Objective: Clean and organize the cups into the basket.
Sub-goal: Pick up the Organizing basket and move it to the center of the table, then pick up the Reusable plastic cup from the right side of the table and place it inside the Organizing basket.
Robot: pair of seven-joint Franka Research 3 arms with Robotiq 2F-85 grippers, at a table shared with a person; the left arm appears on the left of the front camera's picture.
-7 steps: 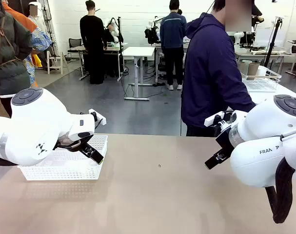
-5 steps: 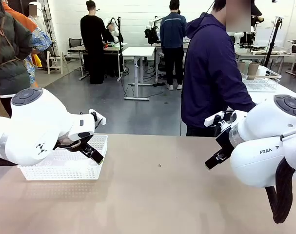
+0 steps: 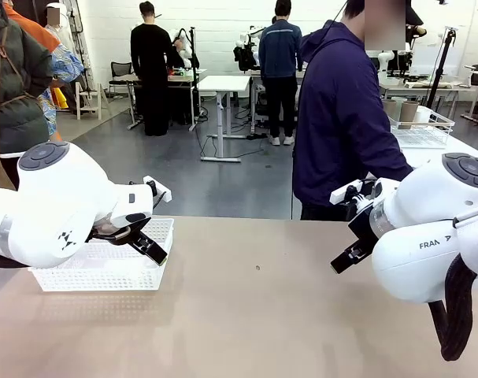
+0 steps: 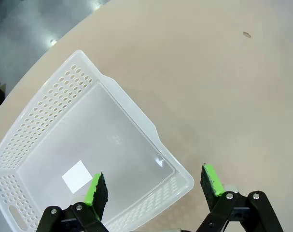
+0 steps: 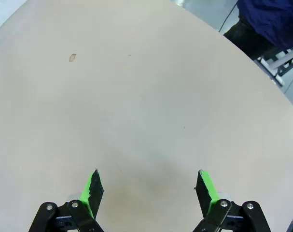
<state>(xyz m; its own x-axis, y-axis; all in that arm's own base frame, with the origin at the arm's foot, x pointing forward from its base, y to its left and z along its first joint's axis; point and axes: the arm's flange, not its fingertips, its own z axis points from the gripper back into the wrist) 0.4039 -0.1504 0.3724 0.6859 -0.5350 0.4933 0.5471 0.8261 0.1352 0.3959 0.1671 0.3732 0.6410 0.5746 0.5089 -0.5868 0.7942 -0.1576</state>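
Note:
The basket [image 3: 105,282], white plastic with lattice walls, sits empty on the tan table at the left. My left gripper [image 3: 148,246] hangs just above its right end. In the left wrist view the basket [image 4: 49,108] lies below the left gripper [image 4: 153,182], which is open, one green pad over the basket floor and the other over bare table. My right gripper [image 3: 350,253] hovers open above the table at the right, and in the right wrist view the gripper [image 5: 148,186] holds nothing. Two tan cups [image 3: 401,111] stand in a white wire basket [image 3: 424,134] on a side table behind.
A person in a navy top [image 3: 341,118] stands at the table's far edge, turned toward the wire basket. A small dark speck [image 3: 257,268] marks the middle of the tabletop. Other people and tables are farther back in the room.

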